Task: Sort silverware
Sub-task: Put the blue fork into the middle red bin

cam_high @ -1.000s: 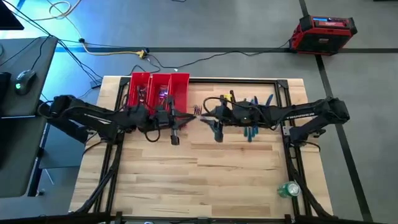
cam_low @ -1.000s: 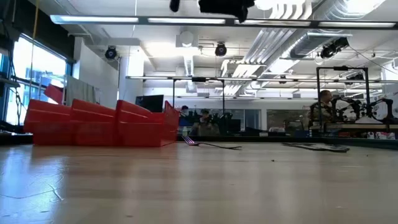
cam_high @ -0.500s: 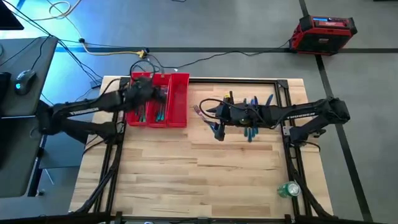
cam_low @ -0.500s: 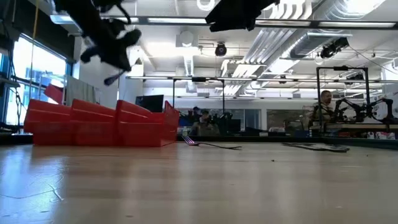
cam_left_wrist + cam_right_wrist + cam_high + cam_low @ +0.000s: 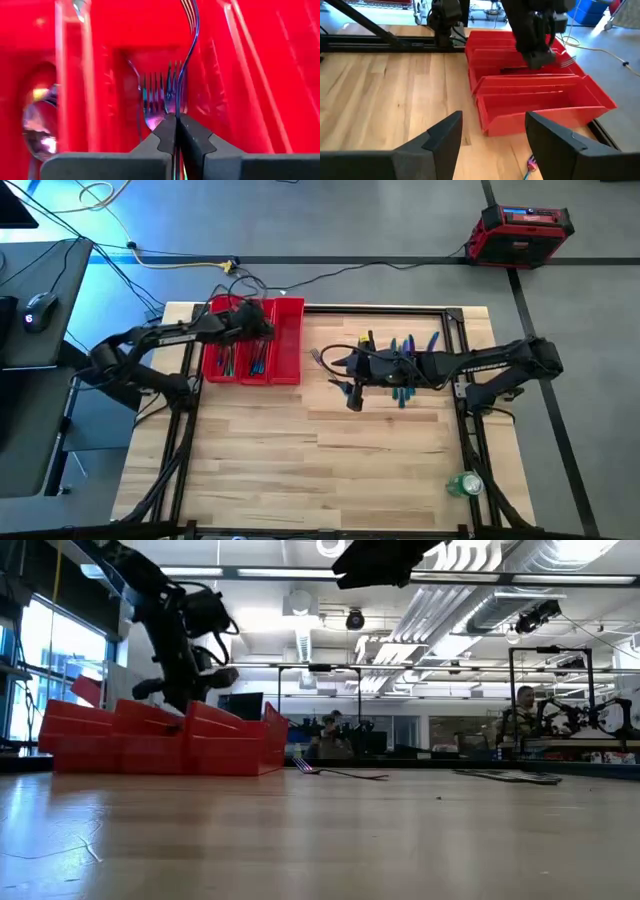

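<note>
Left gripper [image 5: 176, 131] lowered into tray [image 5: 292, 340], fork [image 5: 186, 60] between jaws.

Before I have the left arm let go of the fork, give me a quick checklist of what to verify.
1. Left end effector shut on the slim iridescent metal fork: ok, the handle is pinched between the fingers.
2. Fork over the red three-compartment plastic tray: ok, the left wrist view shows red walls all around it.
3. Correct compartment: ok, iridescent forks already lie below the held one; a spoon sits in the neighbouring compartment.
4. Fork low enough to drop cleanly: cannot tell.
5. Right end effector clear of the tray: ok, open and hovering over the wooden table.
6. Silverware left to sort: not ok, a fork lies on the table beside the tray.
</note>
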You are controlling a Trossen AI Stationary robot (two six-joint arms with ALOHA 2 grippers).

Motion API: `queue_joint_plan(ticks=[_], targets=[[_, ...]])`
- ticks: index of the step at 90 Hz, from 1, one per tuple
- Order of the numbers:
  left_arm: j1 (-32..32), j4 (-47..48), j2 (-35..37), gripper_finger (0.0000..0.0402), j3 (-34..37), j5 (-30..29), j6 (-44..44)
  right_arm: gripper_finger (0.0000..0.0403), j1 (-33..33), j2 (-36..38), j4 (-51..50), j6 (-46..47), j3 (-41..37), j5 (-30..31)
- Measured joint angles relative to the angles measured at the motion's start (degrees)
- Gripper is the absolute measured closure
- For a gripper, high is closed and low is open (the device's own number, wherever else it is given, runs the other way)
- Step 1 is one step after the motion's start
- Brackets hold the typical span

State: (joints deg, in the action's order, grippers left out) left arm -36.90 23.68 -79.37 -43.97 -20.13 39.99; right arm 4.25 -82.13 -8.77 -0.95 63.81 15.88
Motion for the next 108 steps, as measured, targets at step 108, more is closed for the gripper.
queue_joint_plan(ticks=[108], targets=[[10.22,21.82,13.85,0.0335,-18.43,3.36,-11.32,0.0199,-8.06,-12.53,-6.52,9.88,-0.02,-0.28]])
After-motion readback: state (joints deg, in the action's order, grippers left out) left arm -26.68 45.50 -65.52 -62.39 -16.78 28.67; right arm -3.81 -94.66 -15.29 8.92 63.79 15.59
